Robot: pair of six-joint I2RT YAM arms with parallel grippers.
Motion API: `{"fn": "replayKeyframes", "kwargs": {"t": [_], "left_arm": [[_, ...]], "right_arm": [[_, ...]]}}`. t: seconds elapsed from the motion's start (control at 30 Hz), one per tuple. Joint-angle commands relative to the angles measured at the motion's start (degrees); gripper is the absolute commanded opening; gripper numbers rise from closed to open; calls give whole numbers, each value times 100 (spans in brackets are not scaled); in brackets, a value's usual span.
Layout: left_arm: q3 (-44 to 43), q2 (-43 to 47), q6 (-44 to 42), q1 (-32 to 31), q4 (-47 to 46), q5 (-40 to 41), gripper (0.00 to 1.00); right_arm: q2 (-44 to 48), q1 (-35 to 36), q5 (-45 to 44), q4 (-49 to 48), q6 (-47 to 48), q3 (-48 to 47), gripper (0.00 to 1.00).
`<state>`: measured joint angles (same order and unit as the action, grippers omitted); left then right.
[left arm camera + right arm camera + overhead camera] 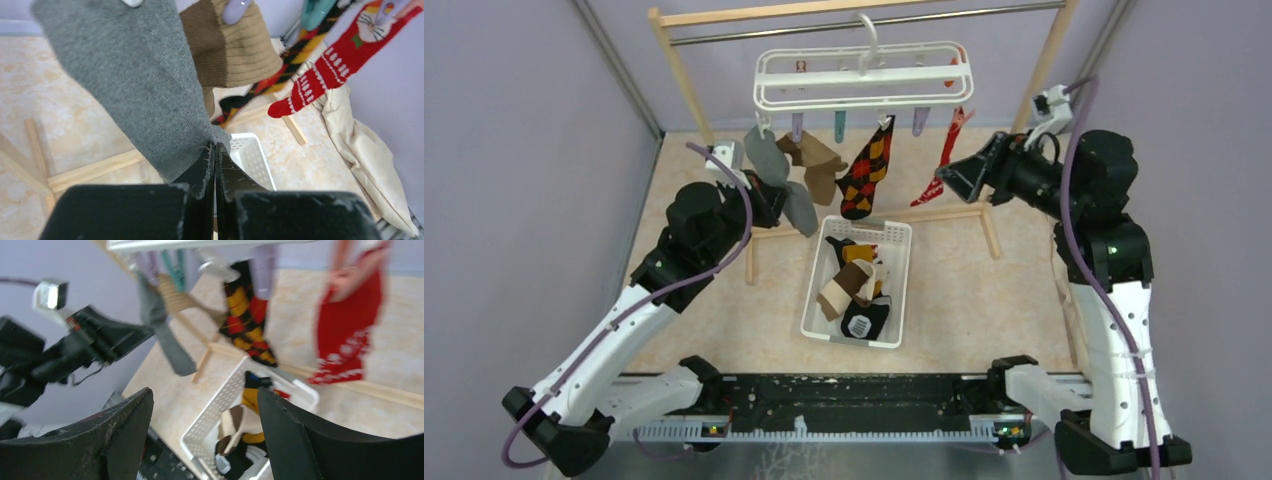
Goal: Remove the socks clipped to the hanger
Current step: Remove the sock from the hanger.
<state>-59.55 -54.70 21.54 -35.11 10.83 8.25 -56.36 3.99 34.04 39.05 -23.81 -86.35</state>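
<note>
- Broadly, a wooden rack (pixel 682 80) spans the top of the overhead view. It carries the hanger (pixel 854 76) by its hook, high enough that the socks dangle free.
- Below it at centre frame sits a white basket (pixel 814 285). It already holds several loose socks and is placed well to catch dropped ones.
- At upper right, the right gripper (pixel 204 395) has its jaws spread wide with nothing between them. It is aimed at the red sock (pixel 350 325) and appears ready to reach in.
- At left of centre, the left gripper (pixel 215 150) has its jaws pressed together on the middle of the grey sock (pixel 135 85). The sock runs slanted from its clip, probably so a pull can strip it off.
- Between those two socks, a brown sock (pixel 819 165) and an argyle sock (pixel 867 170) hang from their clips, untouched.
</note>
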Motion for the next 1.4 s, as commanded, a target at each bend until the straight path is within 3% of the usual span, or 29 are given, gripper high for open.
{"fn": "replayKeyframes", "kwargs": {"t": [0.0,0.2,0.43,0.7,1.07,1.13,1.23,1.37], "left_arm": [[-332,-4,87,-296,175,-37,0],[-466,-57,109,-761,272,213,0],[-658,-215,166,-1295,312,426,0],[-857,-309,199,-1648,380,530,0],[-881,-337,289,-1823,368,483,0],[-867,-340,304,-1839,359,474,0],[-835,-312,308,-1850,373,510,0],[-751,-193,286,-1850,397,653,8]], "right_arm": [[-248,1202,-26,-185,221,-330,76],[-639,3067,-1565,-361,521,-38,76],[-969,4416,-2260,-1321,740,602,79],[-1059,4689,-2692,-2119,1033,1368,84],[-1219,4699,-2752,-3321,1050,1858,82],[-1272,4699,-2696,-3413,1030,1844,76],[-1322,4703,-2581,-3481,1004,1847,53],[-1308,4723,-2513,-3429,969,1936,0]]}}
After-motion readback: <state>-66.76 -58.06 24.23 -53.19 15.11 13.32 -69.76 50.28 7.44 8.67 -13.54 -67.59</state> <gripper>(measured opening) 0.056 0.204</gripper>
